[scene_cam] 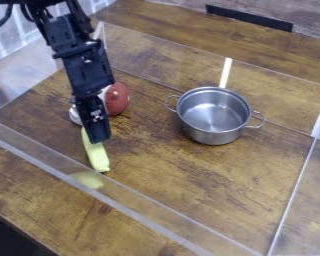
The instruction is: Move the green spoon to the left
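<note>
The green spoon (pixel 95 155) lies on the wooden table at the left, its yellow-green handle pointing toward the near edge. Its silver bowl end (pixel 76 115) shows just left of the gripper. My gripper (pixel 93 133) points steeply down onto the spoon's upper handle. Its black fingers are together there, over the spoon's handle but not holding it.
A red round object (pixel 117 97) sits right behind the gripper. A steel pot (pixel 212 113) stands to the right, with a thin pale wooden stick (pixel 226 72) behind it. A clear plastic wall (pixel 190 225) runs along the near edge and right side.
</note>
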`<state>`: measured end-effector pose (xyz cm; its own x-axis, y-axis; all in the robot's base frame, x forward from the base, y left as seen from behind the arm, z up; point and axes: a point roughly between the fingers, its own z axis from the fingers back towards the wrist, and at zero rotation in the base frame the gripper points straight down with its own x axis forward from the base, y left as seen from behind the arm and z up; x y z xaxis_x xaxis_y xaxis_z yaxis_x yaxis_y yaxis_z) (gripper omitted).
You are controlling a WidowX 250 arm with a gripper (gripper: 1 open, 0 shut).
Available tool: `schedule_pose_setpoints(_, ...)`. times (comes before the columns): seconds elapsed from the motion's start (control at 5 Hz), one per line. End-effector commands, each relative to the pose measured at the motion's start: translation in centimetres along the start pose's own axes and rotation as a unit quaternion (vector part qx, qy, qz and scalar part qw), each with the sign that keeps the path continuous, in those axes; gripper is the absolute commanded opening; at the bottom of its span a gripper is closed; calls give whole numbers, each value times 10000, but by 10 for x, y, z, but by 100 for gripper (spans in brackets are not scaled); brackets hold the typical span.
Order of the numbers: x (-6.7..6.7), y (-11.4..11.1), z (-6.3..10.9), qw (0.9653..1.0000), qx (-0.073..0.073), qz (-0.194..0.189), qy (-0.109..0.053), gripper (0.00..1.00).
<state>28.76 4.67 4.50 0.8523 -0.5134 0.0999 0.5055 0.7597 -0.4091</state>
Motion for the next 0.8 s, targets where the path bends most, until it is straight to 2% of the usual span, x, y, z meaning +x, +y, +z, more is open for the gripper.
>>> schedule_pose_setpoints(0.0, 5, 1, 13, 9993, 156, -335, -38, 0)
schedule_pose_setpoints(0.2, 8, -1, 12, 9977, 112, -655, 106, 0)
schedule_pose_setpoints(0.6, 4, 5, 21, 9954, 48, -924, 232, 0)
